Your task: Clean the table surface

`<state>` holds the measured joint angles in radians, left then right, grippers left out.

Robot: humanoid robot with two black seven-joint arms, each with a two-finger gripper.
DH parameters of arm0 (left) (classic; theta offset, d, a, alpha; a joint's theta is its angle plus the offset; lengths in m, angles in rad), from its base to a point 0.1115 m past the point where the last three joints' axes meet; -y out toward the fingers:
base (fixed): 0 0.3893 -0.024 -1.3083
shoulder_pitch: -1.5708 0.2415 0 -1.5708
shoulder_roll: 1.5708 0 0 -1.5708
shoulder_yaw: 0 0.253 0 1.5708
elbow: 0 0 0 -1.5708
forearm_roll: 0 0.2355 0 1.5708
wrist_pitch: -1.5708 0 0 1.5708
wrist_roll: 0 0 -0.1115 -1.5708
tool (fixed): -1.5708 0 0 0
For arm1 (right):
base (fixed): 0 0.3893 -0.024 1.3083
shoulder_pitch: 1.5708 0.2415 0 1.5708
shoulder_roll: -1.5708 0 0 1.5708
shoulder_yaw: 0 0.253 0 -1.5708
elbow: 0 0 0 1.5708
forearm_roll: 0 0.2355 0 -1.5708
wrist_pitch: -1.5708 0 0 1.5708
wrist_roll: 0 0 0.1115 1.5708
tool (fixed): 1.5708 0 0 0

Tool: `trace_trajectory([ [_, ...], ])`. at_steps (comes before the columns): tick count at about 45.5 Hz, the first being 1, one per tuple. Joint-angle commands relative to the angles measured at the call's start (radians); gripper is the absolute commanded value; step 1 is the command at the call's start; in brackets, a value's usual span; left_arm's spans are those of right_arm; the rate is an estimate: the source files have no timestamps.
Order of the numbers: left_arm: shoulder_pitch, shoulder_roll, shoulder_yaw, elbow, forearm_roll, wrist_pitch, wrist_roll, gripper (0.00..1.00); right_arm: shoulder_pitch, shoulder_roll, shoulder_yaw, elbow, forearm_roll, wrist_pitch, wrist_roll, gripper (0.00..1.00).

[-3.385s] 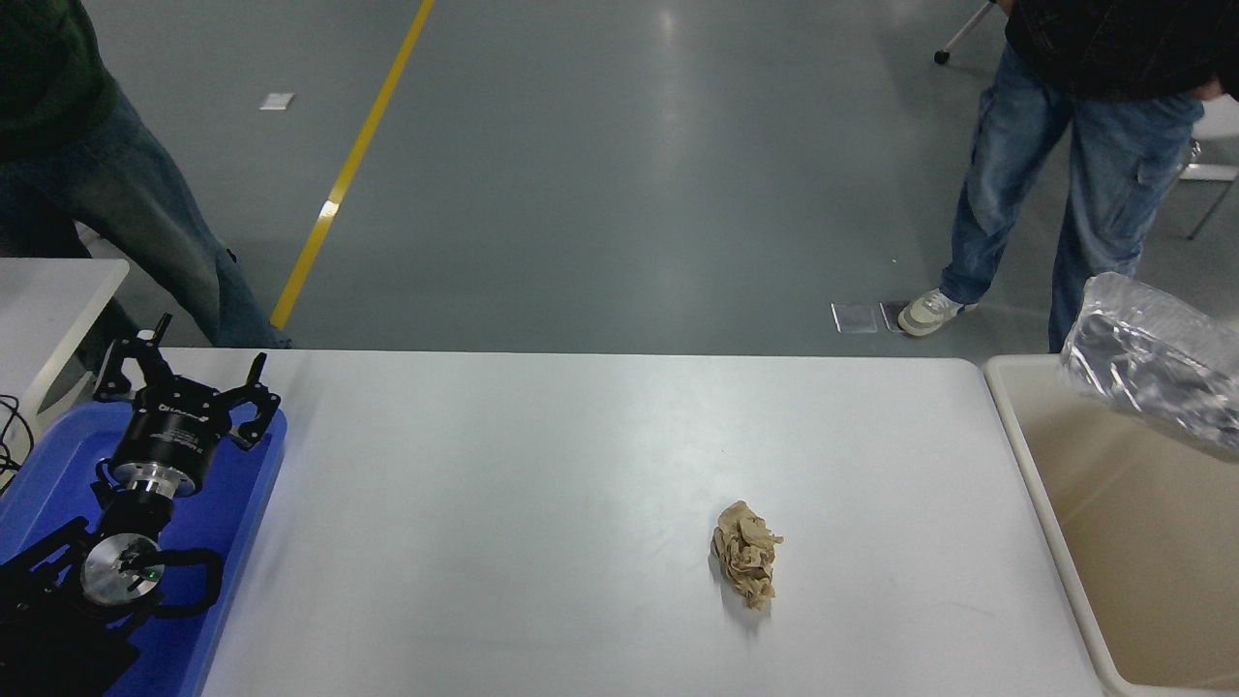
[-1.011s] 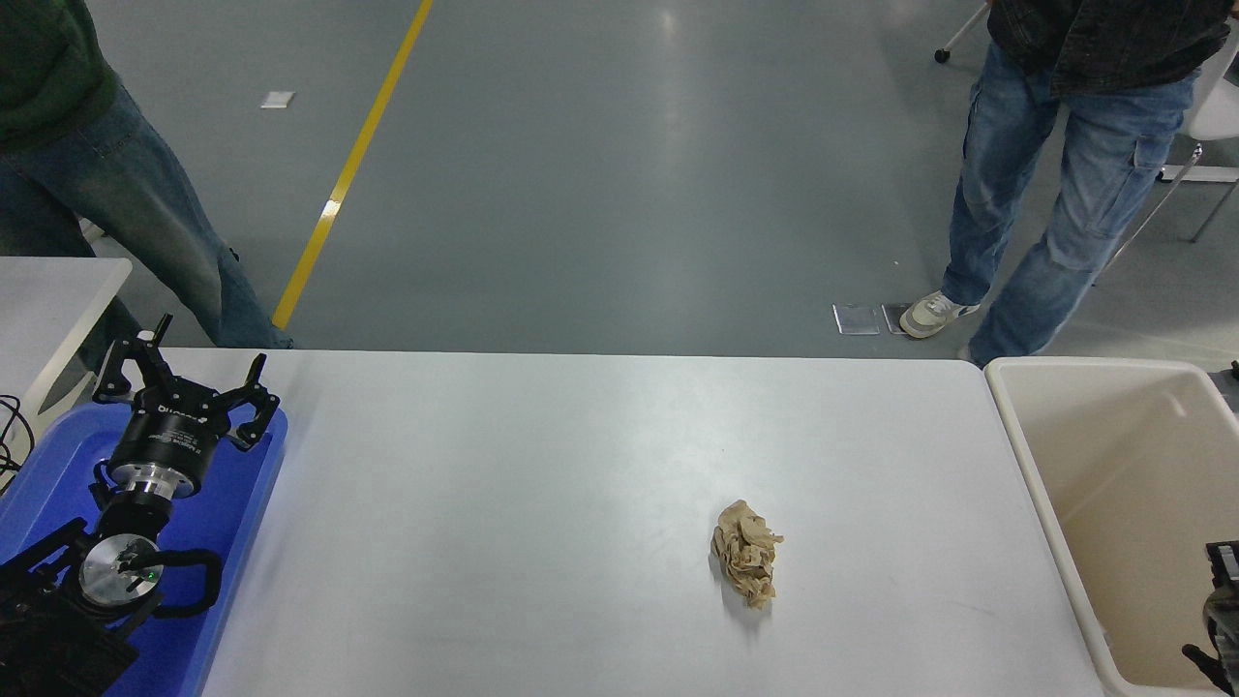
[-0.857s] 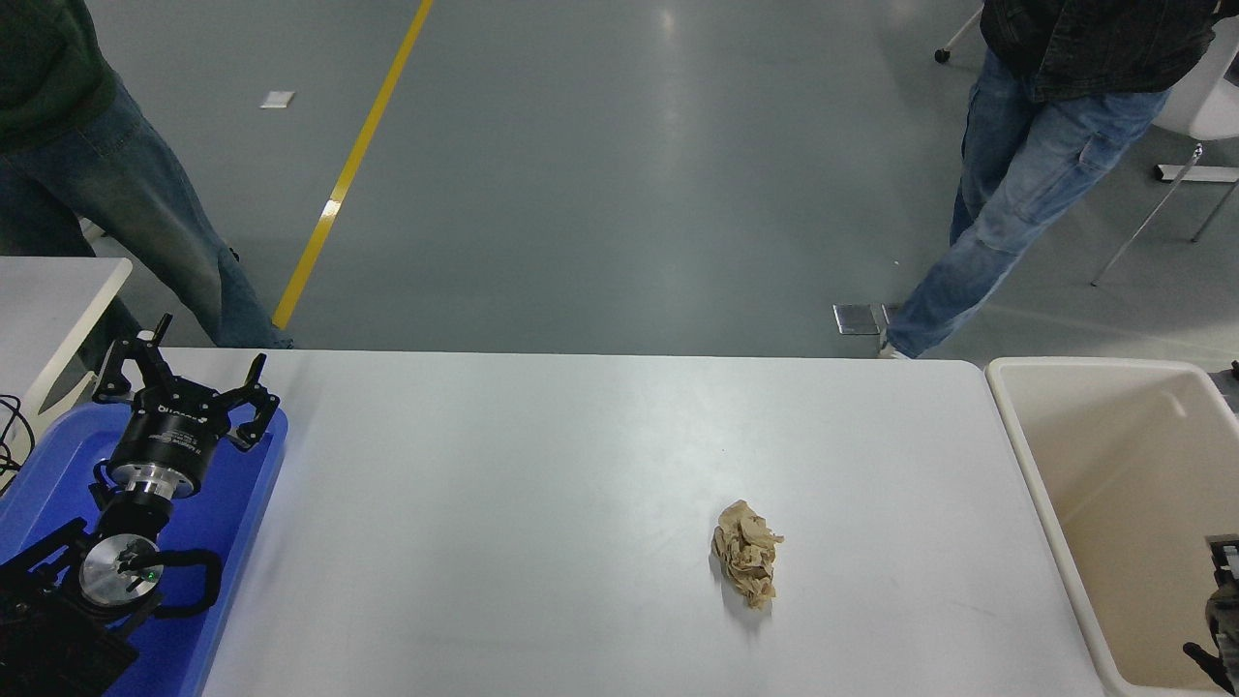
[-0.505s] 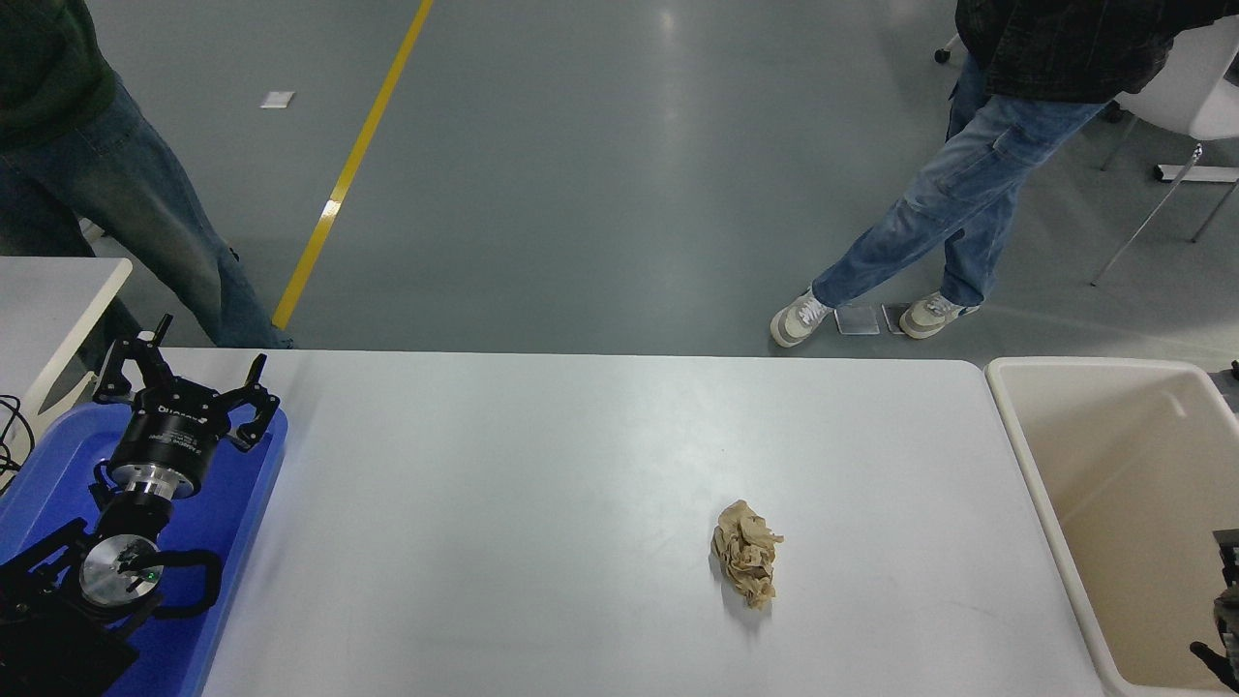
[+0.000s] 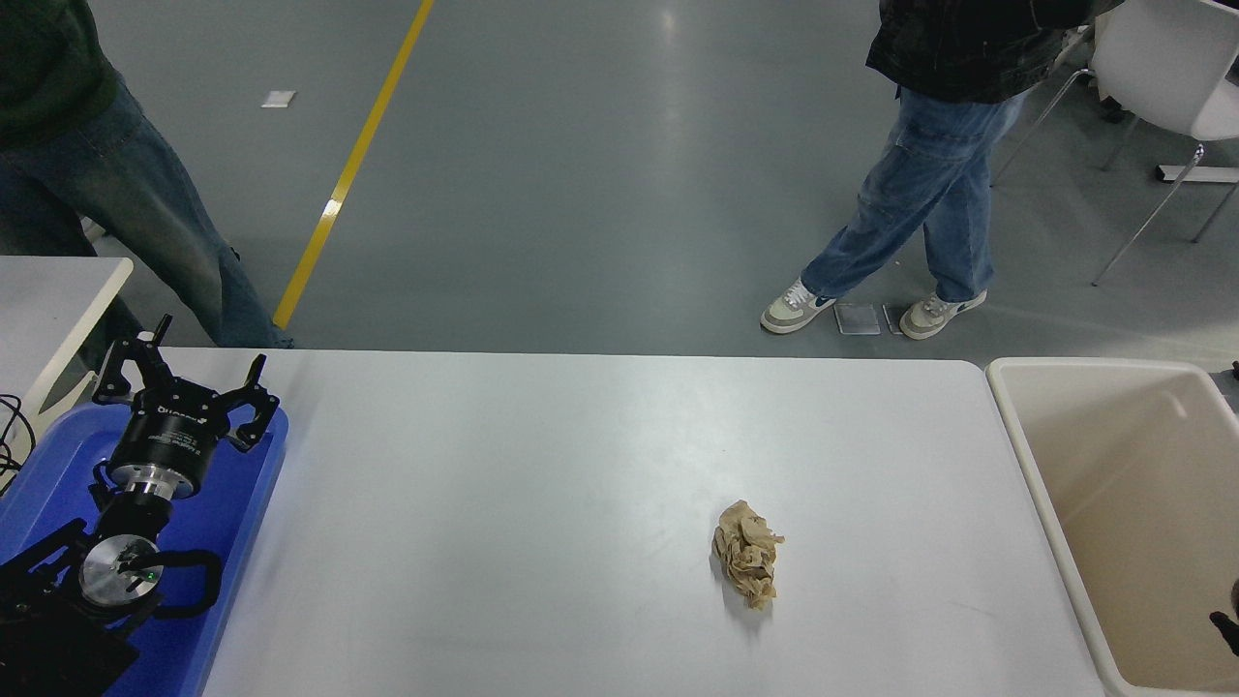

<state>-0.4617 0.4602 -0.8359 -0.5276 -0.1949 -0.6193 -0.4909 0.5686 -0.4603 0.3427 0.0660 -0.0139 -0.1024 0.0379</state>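
The table surface is a wide white top across most of the head view. A crumpled brown paper ball lies on it, right of centre and near the front. My left gripper is parked at the lower left over a blue tray, its fingers spread open and empty. Only a small black tip of my right gripper shows at the right edge, low inside the beige bin, far right of the paper ball.
A beige bin stands against the table's right end. The blue tray sits on the table's left end. A smaller white table is at the far left. Two people stand beyond the far edge, the right one near a white chair.
My right gripper has drawn back down toward the right edge, leaving only a tip. The person at the top right has stepped left. A clear plastic bag seen over the bin is gone.
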Motion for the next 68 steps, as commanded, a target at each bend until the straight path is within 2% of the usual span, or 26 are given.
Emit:
trace_trajectory([
  [1,0.000,0.000,0.000,0.000,0.000,0.000,0.000,1.00,-0.016,-0.138,0.260,0.199,0.023,0.119,0.010,0.99],
  [10,0.000,0.000,0.001,0.000,0.000,0.000,0.000,1.00,-0.050,-0.201,0.297,0.380,0.023,0.177,0.022,0.99],
  [22,0.000,0.000,0.000,0.000,0.000,0.000,0.000,1.00,-0.111,-0.205,0.581,0.553,0.023,0.349,0.025,0.99],
  [27,0.000,0.000,0.000,0.000,0.000,0.000,0.000,1.00,-0.144,-0.219,0.618,0.664,0.023,0.362,0.025,0.99],
  [49,0.000,0.000,0.001,0.000,0.000,0.000,0.000,1.00,-0.154,-0.256,0.622,0.934,0.022,0.352,0.030,0.99],
  [51,0.000,0.000,0.001,0.000,0.000,0.001,0.000,1.00,-0.162,-0.251,0.628,0.943,0.022,0.351,0.046,0.99],
  [58,0.000,0.000,0.001,0.000,0.000,0.001,0.000,1.00,-0.185,-0.198,0.627,0.940,0.022,0.351,0.207,0.99],
  [68,0.000,0.000,0.001,0.000,0.000,0.001,0.000,1.00,-0.204,-0.057,0.624,0.910,-0.047,0.333,0.290,0.99],
])
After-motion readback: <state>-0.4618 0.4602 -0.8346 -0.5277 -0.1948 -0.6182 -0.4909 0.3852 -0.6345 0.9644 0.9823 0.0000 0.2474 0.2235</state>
